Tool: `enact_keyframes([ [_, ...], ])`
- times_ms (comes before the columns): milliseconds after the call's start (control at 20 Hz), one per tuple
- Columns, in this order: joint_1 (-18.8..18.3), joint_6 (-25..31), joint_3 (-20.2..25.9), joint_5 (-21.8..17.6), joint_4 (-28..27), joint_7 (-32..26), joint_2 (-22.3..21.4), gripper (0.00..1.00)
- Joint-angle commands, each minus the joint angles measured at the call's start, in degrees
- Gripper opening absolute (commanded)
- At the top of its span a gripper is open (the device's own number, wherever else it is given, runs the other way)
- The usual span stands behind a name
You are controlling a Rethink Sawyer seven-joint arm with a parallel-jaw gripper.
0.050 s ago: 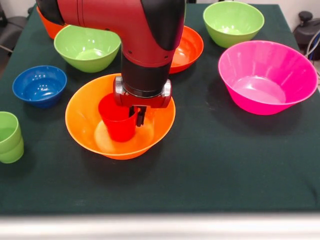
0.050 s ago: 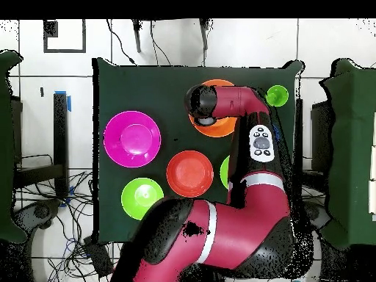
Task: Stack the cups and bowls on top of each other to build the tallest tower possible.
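The red cup (image 1: 116,122) stands upright inside the large orange bowl (image 1: 85,125) in the middle of the table. My gripper (image 1: 137,114) comes straight down over the cup's right rim. Its fingers (image 1: 141,116) are shut on the cup's wall, one inside and one outside. Whether the cup rests on the bowl's bottom or hangs just above it I cannot tell. In the overhead view the arm covers the gripper and the cup. Only the orange bowl's rim (image 2: 220,130) shows there.
A small blue bowl (image 1: 39,85) and stacked light green cups (image 1: 10,137) sit at the left. Green bowls (image 1: 86,47) (image 1: 233,22), a red-orange bowl (image 1: 189,47) and a large pink bowl (image 1: 265,75) ring the orange one. Another orange piece (image 1: 49,27) shows behind the arm.
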Motion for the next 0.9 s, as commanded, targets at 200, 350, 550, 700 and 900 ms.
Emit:
enact_keyframes([
  [200,-1.1,1.0,4.1,-4.3,-0.5,-12.9,0.3,1.00],
  [350,-1.1,1.4,4.1,-4.1,-0.5,-12.7,0.4,1.00],
  [550,-1.0,1.8,4.0,-3.9,-0.6,-12.3,0.4,1.00],
  [700,-0.9,1.6,4.2,-3.8,-0.8,-11.9,0.5,1.00],
  [900,-0.2,3.7,3.8,-3.2,-0.5,-11.4,-1.2,1.00],
])
